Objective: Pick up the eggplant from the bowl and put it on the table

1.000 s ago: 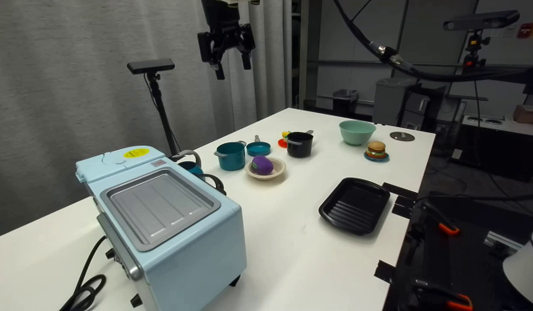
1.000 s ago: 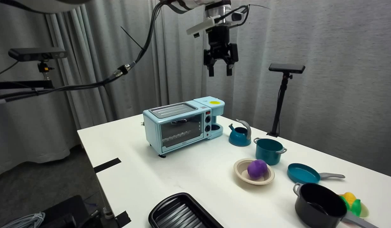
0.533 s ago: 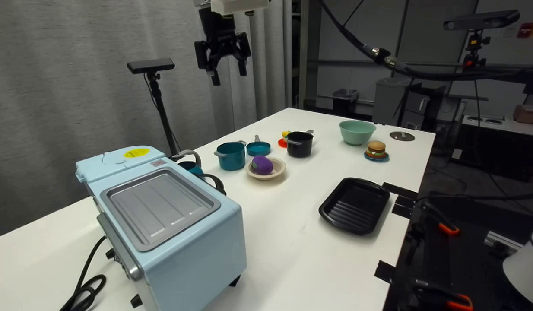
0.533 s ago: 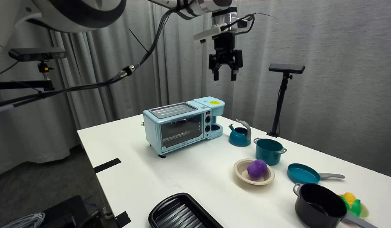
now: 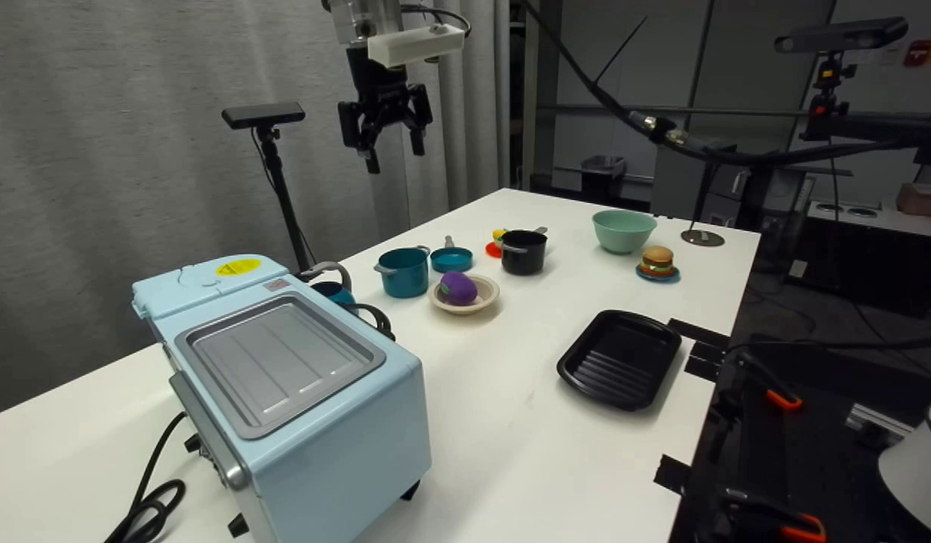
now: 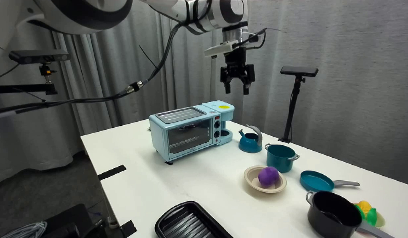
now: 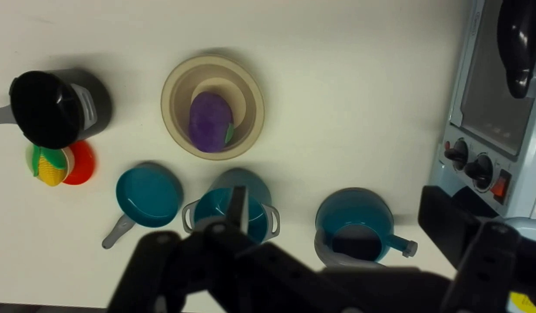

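The purple eggplant (image 5: 459, 288) lies in the cream-white bowl (image 5: 483, 299), in both exterior views (image 6: 268, 176). The bowl (image 6: 251, 178) rests on the white table (image 6: 207, 175). In the wrist view the eggplant (image 7: 210, 121) lies on its side in the bowl (image 7: 254, 108), with a small green patch at its lower right. My gripper (image 5: 395, 154) is open and empty, high above the table, pointing down; it also shows in an exterior view (image 6: 237, 89). In the wrist view the gripper (image 7: 335, 204) has its fingers wide apart over the teal pot and kettle, with the bowl to the upper left.
A teal pot (image 6: 281, 158), a teal kettle (image 6: 250, 143), a teal pan (image 6: 314, 181) and a black pot (image 6: 334, 215) stand near the bowl. A light-blue toaster oven (image 6: 190, 132) stands beyond the kettle. A black grill pan (image 5: 620, 358) lies near the table edge.
My gripper has moved down and, in one of the exterior views, a little right; in another, a little left. It stays open. The eggplant and bowl have not moved.
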